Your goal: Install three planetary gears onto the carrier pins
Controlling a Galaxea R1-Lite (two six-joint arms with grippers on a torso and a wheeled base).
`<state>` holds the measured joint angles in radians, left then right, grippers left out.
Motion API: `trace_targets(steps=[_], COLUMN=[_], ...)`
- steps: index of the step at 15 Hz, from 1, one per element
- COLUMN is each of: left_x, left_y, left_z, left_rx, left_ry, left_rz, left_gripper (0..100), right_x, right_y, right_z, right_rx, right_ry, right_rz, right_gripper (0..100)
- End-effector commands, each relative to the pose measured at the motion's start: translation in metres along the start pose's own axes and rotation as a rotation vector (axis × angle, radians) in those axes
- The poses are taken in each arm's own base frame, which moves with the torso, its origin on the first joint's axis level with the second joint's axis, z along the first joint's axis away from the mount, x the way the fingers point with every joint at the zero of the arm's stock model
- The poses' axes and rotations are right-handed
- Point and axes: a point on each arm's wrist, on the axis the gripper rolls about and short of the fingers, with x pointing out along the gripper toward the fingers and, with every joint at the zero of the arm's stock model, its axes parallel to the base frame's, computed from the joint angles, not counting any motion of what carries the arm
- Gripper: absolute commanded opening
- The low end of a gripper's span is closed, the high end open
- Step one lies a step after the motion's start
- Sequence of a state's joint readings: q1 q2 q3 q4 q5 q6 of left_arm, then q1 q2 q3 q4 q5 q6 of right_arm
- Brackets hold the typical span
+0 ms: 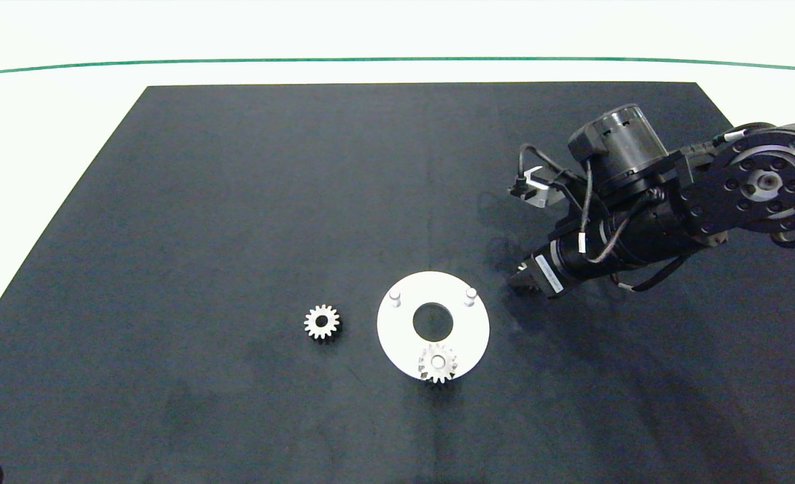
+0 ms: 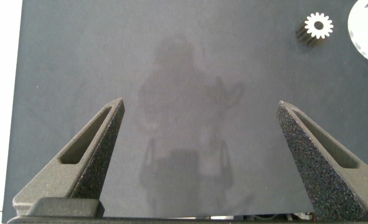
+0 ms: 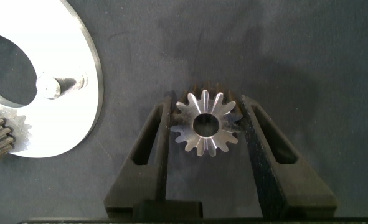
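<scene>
Just beside the white carrier disc (image 1: 397, 336), on its right, the right claw (image 3: 207, 124) grips a planetary gear (image 3: 205, 122) between its two fingers above the dark mat (image 1: 236, 202). One gear (image 1: 438, 363) sits on the nearest carrier pin; another (image 1: 321, 323) lies on the mat, left of the disc. Two pins (image 1: 395, 298) stand bare. The left claw (image 2: 199, 134) hangs open over bare mat on the counter.

There are 3 gears: 1 on the mat (image 1: 321, 323), 1 on a pin (image 1: 438, 363), 1 between fingers (image 3: 206, 123). 1 disc (image 1: 397, 333) carries 3 pins, 2 bare (image 1: 395, 297) (image 1: 469, 294).
</scene>
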<state>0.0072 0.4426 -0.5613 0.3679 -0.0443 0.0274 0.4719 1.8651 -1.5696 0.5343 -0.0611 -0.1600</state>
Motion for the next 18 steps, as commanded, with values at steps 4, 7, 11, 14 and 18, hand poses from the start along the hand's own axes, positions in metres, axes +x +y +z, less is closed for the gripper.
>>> trace_targets(steps=[4, 7, 11, 14, 18], left_x=[-0.0002, -0.0003, -0.0002, -0.0003, -0.0002], left_y=[0.0, -0.0001, 0.0, 0.0, 0.0], left_z=[-0.0002, -0.0008, -0.0002, -0.0006, -0.0002], left_rx=[0.0, 0.0, 0.0, 0.0, 0.0], left_ry=[0.001, 0.002, 0.001, 0.001, 0.001], left_rz=[0.0, 0.002, 0.0, 0.002, 0.002], left_gripper=[100, 100, 100, 100, 100], right_x=[0.0018, 0.0018, 0.0005, 0.002, 0.0037], right_y=[0.0007, 0.0007, 0.0006, 0.0008, 0.0022], right_z=[-0.0027, -0.0027, -0.0027, -0.0032, -0.0048], right_rx=[-0.002, -0.002, -0.002, -0.003, -0.007], right_ry=[0.015, 0.015, 0.014, 0.018, 0.027], right_rz=[0.003, 0.003, 0.001, 0.002, 0.003], right_gripper=[23, 17, 9, 3, 0])
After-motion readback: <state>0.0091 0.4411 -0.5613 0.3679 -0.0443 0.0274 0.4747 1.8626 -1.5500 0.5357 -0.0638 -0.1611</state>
